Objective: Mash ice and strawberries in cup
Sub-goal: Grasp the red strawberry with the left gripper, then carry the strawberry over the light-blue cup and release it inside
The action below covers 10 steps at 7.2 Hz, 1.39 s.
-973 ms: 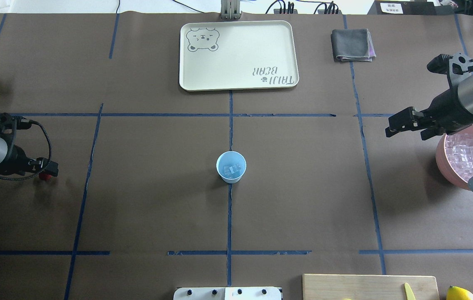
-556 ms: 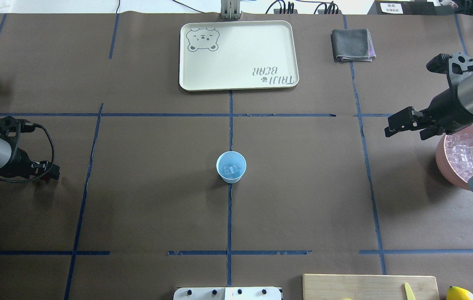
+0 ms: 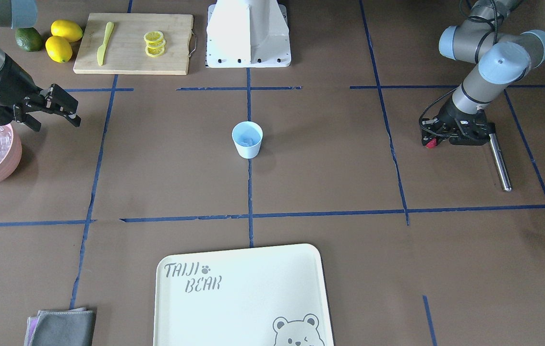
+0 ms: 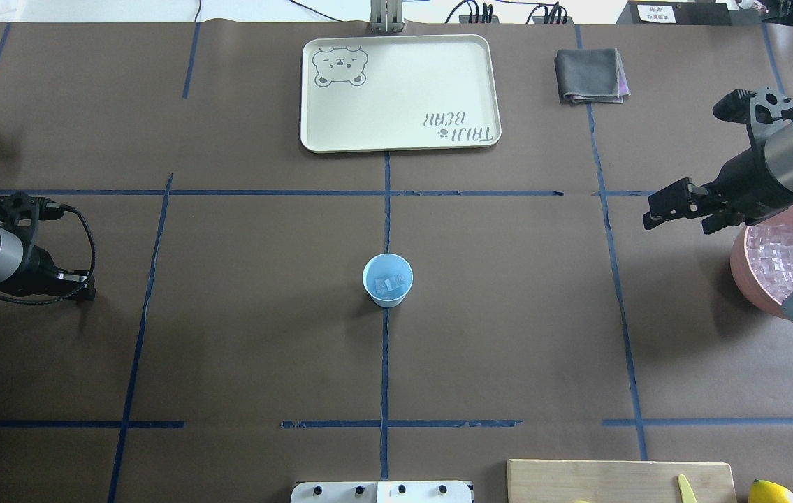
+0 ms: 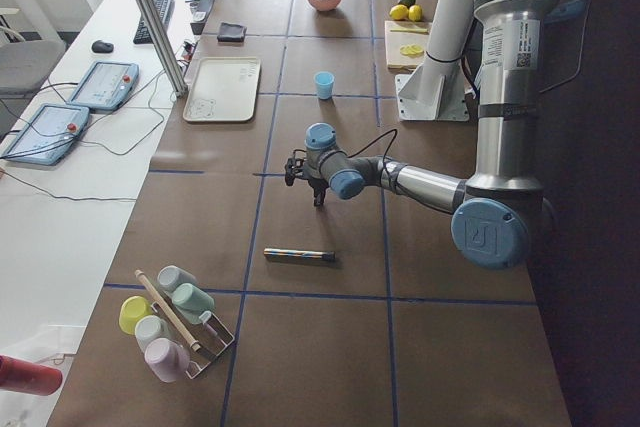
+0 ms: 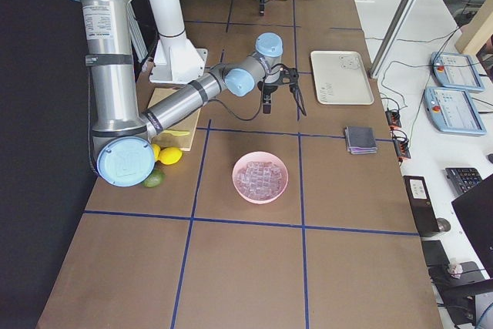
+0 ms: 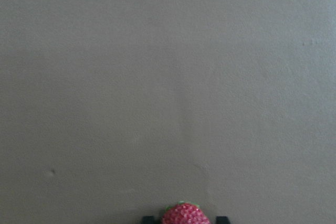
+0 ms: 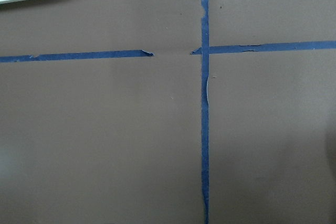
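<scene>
Since the task called for ice and berry to meet in one vessel, the light-blue cup (image 4: 387, 279) stood upright at the middle of the overhead view, on one of the blue tape lines, within reach of both arms. Contents: several ice cubes (image 4: 389, 285) at its bottom; no berry inside yet. The strawberry (image 7: 185, 215) was well apart from the cup, showing at the bottom edge of the left wrist view between two dark fingertips; the left gripper (image 3: 431, 140) was judged clamped on it, low over the table at the right of the front-facing view, presumably for carrying to the cup. A metal rod (image 3: 499, 161) lay flat on the table just beside that gripper, probably the mashing tool, unheld. The right gripper (image 4: 650, 209) hung at the right of the overhead view with jaws parted and nothing between them, beside the pink bowl (image 4: 745, 272) of spare ice, well clear of the cup. The cream tray (image 4: 312, 133) lay at the top centre of the overhead view. Judged state: ice loaded, berry in hand, mashing not begun.
</scene>
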Tool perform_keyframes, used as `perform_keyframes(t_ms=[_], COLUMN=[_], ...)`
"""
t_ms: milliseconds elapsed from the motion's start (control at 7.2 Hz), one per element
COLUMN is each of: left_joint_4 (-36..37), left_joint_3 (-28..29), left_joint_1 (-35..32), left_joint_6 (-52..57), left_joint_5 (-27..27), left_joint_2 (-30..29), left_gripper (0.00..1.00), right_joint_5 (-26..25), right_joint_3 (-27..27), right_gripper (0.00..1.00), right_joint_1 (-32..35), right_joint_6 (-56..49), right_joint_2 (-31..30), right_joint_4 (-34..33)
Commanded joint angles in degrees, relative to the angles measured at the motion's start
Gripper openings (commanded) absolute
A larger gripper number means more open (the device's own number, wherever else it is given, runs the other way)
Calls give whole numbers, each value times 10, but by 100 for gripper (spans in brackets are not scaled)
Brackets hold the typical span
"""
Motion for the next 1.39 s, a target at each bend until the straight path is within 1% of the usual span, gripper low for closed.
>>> perform_keyframes(t_ms=[0,139,278,417,556,695,834,973,1112,1251], left_joint_4=[7,6,7,7,7,25,55,66,66,66], left_joint_3=[-12,-23,-25,-27,-25,-18,-12,-2,29,41], left_joint_1=[0,1,9,46,92,111,133,153,156,156], left_joint_6=[-82,-133,-206,-277,-345,-364,-365,-363,-360,-359], left_joint_5=[-20,-29,-34,-34,-23,7,23,53,64,66], left_joint_2=[-74,-112,-170,-227,-273,-315,-349,-367,-390,-399], left_gripper=[0,0,0,0,0,0,0,0,0,0], right_joint_5=[0,0,3,4,4,3,3,3,2,2], right_joint_3=[2,3,3,3,4,3,3,3,1,1], right_gripper=[100,100,100,100,100,100,100,100,100,100], right_joint_1=[0,0,2,3,4,4,3,3,3,3], right_joint_6=[0,0,0,0,0,0,0,0,0,0], right_joint_2=[1,1,-1,-1,-2,-3,-3,-2,-2,0], right_joint_4=[0,0,0,0,0,0,0,0,1,1])
